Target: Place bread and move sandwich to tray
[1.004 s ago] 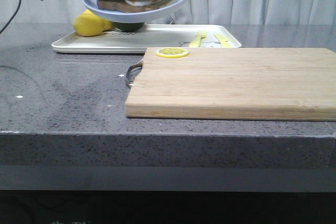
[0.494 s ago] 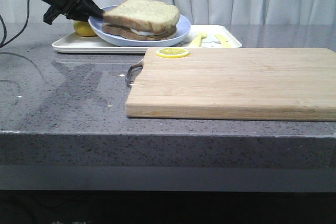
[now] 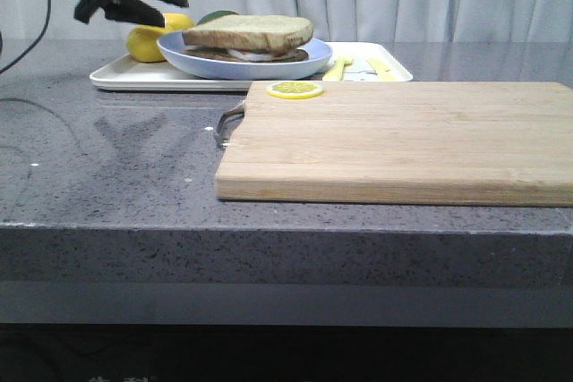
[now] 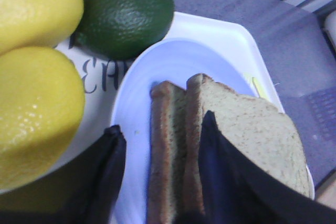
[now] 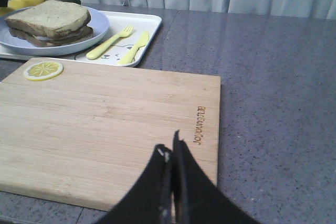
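Note:
The sandwich [image 3: 249, 35] has a pale greenish-tan bread slice [image 3: 255, 29] on top, white egg in between and a darker slice below. It lies on a pale blue plate [image 3: 304, 58] that rests on the white tray [image 3: 134, 78]. My left gripper [image 3: 173, 8] is open, just left of the plate and apart from it. In the left wrist view the open gripper [image 4: 161, 123] frames the sandwich's crust edges [image 4: 170, 145] and the plate [image 4: 173, 61]. My right gripper [image 5: 170, 142] is shut and empty, over the cutting board's near edge.
Two yellow lemons [image 4: 37, 108] and a green avocado [image 4: 126, 14] sit on the tray beside the plate. A yellow fork [image 5: 110, 43] and knife [image 5: 134, 48] lie on the tray's right part. A wooden cutting board [image 3: 394, 140] with a lemon slice [image 3: 295, 89] lies in front.
The plate with the sandwich came down from the air onto the tray. My left gripper let go of the plate's rim and opened.

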Controlling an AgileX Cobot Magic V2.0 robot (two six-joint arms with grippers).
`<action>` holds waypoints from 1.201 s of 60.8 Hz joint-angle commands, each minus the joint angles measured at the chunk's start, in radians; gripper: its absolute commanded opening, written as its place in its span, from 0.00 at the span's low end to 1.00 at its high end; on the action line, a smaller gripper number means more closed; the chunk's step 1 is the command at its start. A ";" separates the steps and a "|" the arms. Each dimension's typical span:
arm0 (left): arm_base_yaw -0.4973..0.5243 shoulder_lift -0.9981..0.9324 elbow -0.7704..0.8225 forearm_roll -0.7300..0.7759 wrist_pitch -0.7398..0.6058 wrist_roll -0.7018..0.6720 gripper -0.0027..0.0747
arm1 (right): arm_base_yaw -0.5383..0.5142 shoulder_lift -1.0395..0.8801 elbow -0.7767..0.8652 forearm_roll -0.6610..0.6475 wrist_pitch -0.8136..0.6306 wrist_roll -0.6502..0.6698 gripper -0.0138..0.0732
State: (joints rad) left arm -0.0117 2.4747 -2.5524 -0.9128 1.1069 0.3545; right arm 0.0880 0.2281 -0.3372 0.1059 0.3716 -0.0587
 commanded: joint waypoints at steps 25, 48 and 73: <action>0.002 -0.074 -0.265 -0.063 0.148 -0.008 0.01 | -0.004 0.007 -0.029 -0.001 -0.035 -0.002 0.07; -0.013 -0.111 -0.482 0.210 0.148 -0.189 0.01 | -0.004 0.007 -0.029 -0.001 -0.023 -0.002 0.07; -0.135 -0.319 -0.163 0.804 0.148 -0.267 0.01 | -0.004 0.007 -0.029 -0.001 -0.023 -0.002 0.07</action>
State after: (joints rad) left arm -0.1330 2.2619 -2.7960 -0.1933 1.2728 0.1005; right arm 0.0880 0.2281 -0.3372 0.1059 0.4210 -0.0587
